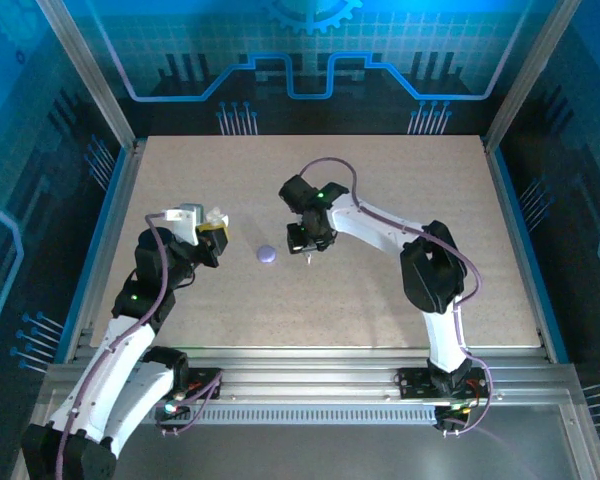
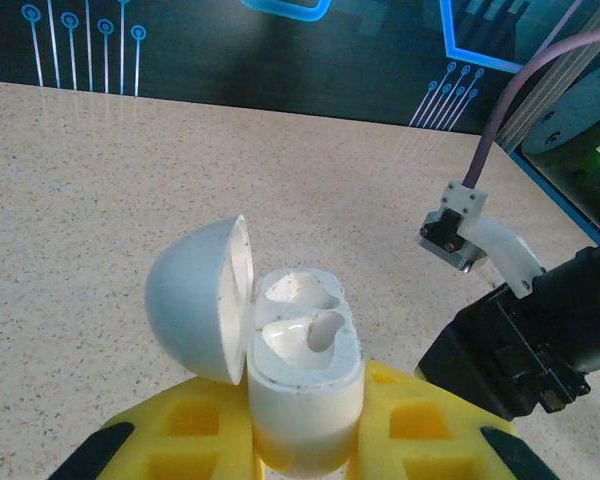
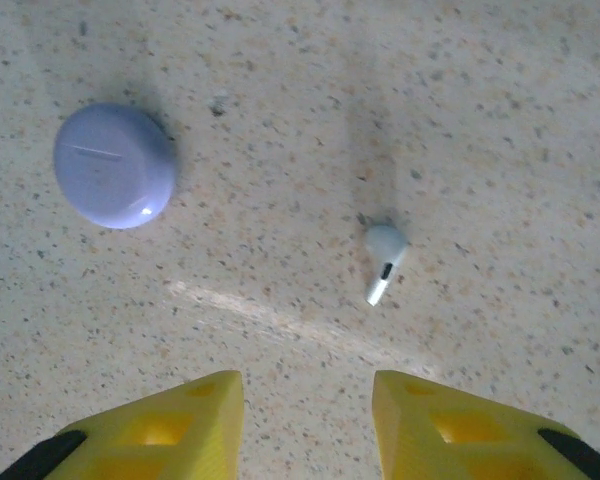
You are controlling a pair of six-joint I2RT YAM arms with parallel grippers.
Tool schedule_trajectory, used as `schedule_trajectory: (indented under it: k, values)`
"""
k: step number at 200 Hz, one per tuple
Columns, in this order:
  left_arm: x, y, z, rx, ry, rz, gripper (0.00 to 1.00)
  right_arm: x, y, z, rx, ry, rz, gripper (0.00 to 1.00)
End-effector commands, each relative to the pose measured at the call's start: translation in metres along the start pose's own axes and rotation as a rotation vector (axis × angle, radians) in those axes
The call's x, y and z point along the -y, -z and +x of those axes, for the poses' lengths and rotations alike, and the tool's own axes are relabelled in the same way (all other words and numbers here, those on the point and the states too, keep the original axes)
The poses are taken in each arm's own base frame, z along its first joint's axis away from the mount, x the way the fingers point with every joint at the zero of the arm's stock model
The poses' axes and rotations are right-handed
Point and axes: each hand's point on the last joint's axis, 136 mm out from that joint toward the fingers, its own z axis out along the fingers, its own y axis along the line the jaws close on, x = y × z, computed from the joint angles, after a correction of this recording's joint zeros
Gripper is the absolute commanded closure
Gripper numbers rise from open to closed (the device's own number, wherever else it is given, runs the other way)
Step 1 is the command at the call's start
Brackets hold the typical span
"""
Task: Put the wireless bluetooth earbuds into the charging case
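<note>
L pincer (image 2: 305,440) clamped on white charging case (image 2: 302,385), case upright, lid (image 2: 190,300) swung open to the side. Two wells inside: far one looks empty, near one looks empty too. R pincer (image 3: 308,400) partly open, holding nothing, above counter (image 3: 500,120). White earbud (image 3: 384,255) lies on counter just ahead of its fingers. Lavender round piece (image 3: 115,165) well apart from it.

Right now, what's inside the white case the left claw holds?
The case is open. Its far socket looks empty; the near socket looks empty too.
</note>
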Motion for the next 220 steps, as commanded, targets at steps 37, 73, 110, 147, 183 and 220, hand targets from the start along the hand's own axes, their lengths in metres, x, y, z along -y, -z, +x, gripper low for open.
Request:
schedule_trajectory:
  k: [37,73,110,147,183,220]
  values:
    - [0.000,-0.002,0.001,0.005,0.026,0.016,0.87,0.028,-0.019,-0.003,-0.102,-0.057,0.089,0.61]
    - [0.000,-0.004,0.002,0.001,0.031,0.020,0.86,0.023,-0.033,-0.011,-0.118,-0.047,0.079,0.62]
    - [0.001,-0.006,0.003,-0.002,0.038,0.027,0.86,0.021,-0.046,-0.015,-0.123,-0.047,0.070,0.65]
    - [0.001,-0.006,0.003,-0.003,0.035,0.024,0.86,0.025,-0.056,-0.016,-0.133,-0.049,0.085,0.66]
    - [0.000,-0.005,0.003,-0.002,0.034,0.023,0.86,0.028,-0.068,-0.010,-0.162,-0.048,0.095,0.67]
    - [0.000,-0.005,0.003,0.000,0.031,0.020,0.86,0.029,-0.074,-0.009,-0.165,-0.053,0.097,0.69]
